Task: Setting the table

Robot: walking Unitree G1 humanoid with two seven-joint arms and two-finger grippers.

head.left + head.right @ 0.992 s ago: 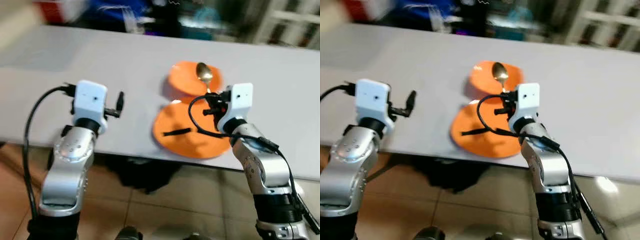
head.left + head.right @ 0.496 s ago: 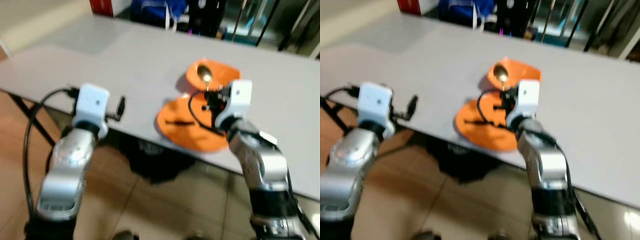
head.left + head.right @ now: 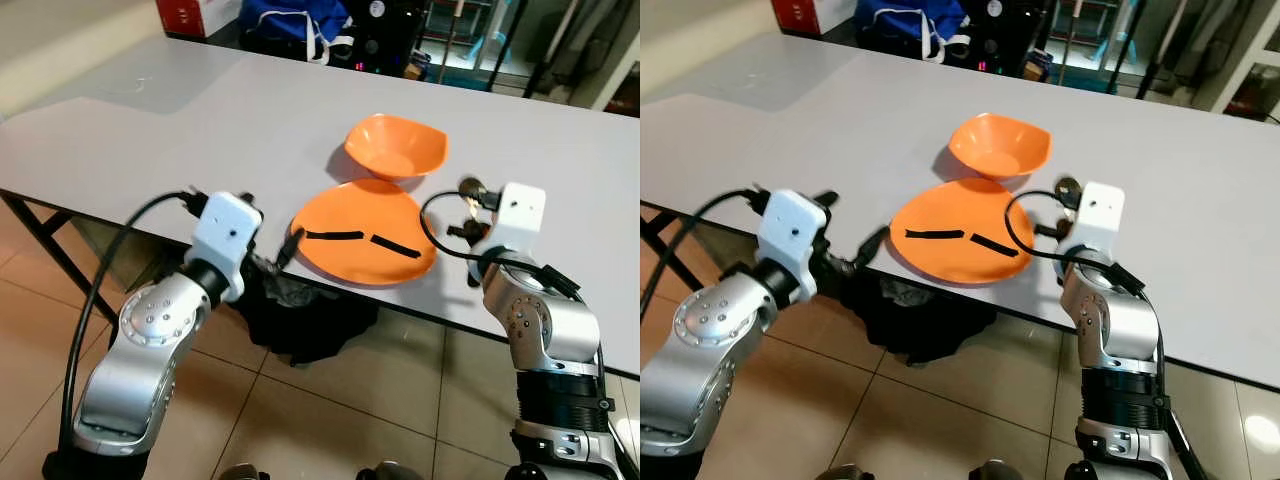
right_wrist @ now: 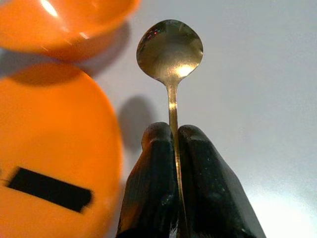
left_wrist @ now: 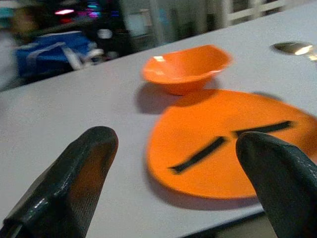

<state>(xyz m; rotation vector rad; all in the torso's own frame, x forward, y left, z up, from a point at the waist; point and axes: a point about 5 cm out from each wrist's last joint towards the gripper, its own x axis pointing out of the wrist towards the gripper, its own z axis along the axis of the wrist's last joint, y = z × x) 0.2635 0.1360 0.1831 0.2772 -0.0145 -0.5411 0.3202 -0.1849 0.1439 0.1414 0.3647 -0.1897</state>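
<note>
1. Here, the biggest thing is the grey table; it crosses the head views, and its near edge runs from 9 o'clock down to 4 o'clock.
2. Near the middle of the head view an orange plate lies flat at the table's near edge. It carries two short black strips, which are plain, without any letters on them.
3. At 12 o'clock from the plate, just beside its far rim, stands an orange bowl.
4. The left gripper is at 9 o'clock from the plate, low at the table edge, and it is directed toward the plate. Its two black fingers are spread wide and nothing is between them.
5. The right gripper is at 3 o'clock from the plate, over the bare table. Its fingers are pressed together on the handle of a metal spoon.
6. The bowl of the spoon stands out beyond the fingertips, above the table beside the orange bowl.
7. At the far edge, at 11 o'clock, there is a red box with a small white label, which is too small to be read.
</note>
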